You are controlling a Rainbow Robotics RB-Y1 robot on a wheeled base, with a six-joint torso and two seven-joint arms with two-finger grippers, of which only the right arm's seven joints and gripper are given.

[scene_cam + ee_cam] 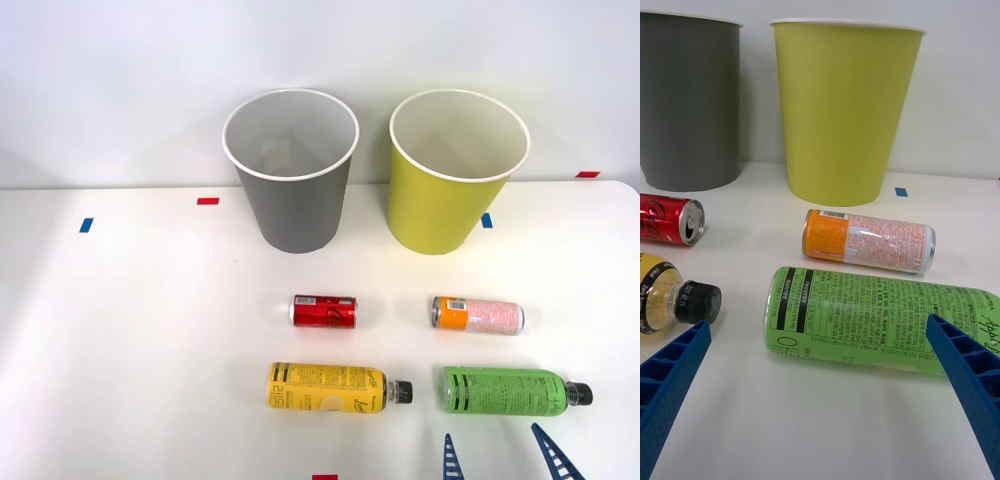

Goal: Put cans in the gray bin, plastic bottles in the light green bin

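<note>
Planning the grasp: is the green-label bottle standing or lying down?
Lying down. The green-label bottle rests on its side on the table, black cap pointing toward the robot's right.

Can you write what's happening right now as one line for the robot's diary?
right gripper: open, nothing held, just short of green-label bottle | cans, bottles: all lying on table | gray bin, light green bin: upright

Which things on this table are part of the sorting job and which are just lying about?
Part of the job:
red can
orange-ended can
yellow-label bottle
green-label bottle
gray bin
light green bin
right hand, open, by the green-label bottle

Just lying about:
red tape marks
blue tape marks
</note>
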